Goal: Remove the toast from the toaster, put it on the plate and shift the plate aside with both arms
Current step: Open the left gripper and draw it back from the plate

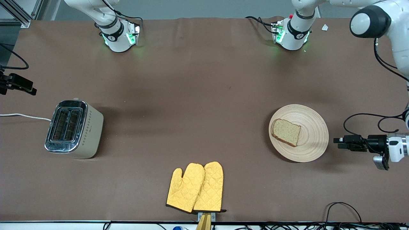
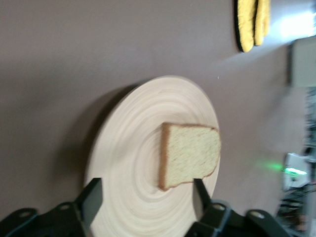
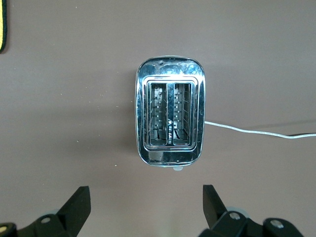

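Brown matting is covering the whole table [image 1: 198, 105], and nearest the front camera a pair of yellow oven mitts [image 1: 195, 187] is lying flat at the table's edge, about midway between the two ends. Farther from the camera, toward the left arm's end, the plate [image 1: 314, 145] is sitting on the mat with the toast [image 1: 286, 132] lying flat on it, on the part facing the right arm's end. The left gripper [image 1: 338, 143] is moving well above the table just beside the plate's rim, apart from it, pointing at the plate; in the left wrist view its fingers [image 2: 93, 200] are standing wide apart and holding nothing, with the plate [image 2: 128, 148] and toast [image 2: 190, 155] showing between them. Toward the right arm's end, a chrome-topped toaster [image 1: 74, 128] is standing upright, its two slots facing up and a white cord [image 1: 22, 116] trailing off the table's end. The right gripper [image 3: 143, 207] is hanging over the toaster [image 3: 170, 117], its fingers [image 3: 79, 205] spread wide and gripping nothing. Farthest from the camera, both arm bases are glowing green.
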Available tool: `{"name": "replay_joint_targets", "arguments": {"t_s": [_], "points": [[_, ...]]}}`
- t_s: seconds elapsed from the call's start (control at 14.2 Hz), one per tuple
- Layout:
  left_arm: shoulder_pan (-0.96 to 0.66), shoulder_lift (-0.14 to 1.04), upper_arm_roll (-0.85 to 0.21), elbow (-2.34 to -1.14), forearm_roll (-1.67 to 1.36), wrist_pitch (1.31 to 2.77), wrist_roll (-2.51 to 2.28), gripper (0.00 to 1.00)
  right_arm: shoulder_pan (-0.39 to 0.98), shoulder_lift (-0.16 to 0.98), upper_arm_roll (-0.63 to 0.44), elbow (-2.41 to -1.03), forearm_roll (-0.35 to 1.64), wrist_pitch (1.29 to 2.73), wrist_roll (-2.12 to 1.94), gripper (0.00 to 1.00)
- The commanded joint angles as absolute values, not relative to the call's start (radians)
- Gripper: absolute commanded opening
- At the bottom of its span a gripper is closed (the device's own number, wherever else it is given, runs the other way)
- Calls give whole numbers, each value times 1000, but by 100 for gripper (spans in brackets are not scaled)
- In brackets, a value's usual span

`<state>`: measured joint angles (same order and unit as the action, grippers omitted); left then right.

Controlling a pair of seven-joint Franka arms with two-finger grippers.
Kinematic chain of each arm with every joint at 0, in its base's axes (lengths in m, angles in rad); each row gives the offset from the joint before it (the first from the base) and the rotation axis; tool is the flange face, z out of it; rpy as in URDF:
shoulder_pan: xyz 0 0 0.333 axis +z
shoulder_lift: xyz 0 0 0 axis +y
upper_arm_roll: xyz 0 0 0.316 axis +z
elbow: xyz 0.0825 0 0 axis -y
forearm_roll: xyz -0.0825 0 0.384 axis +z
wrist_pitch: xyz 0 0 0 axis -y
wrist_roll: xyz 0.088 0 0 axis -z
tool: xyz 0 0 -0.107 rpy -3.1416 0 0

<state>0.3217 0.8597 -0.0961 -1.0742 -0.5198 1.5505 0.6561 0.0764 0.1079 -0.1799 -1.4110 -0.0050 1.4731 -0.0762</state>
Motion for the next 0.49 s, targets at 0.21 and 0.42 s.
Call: {"name": "replay_joint_targets", "arguments": {"t_s": [0.21, 0.42], "points": [[11, 583, -63, -1037, -134, 1566, 374, 100, 75, 81, -178, -1440, 3, 1477, -63, 100], [-8, 474, -71, -1045, -120, 1527, 330, 100, 75, 81, -178, -1442, 3, 1476, -63, 100]]}}
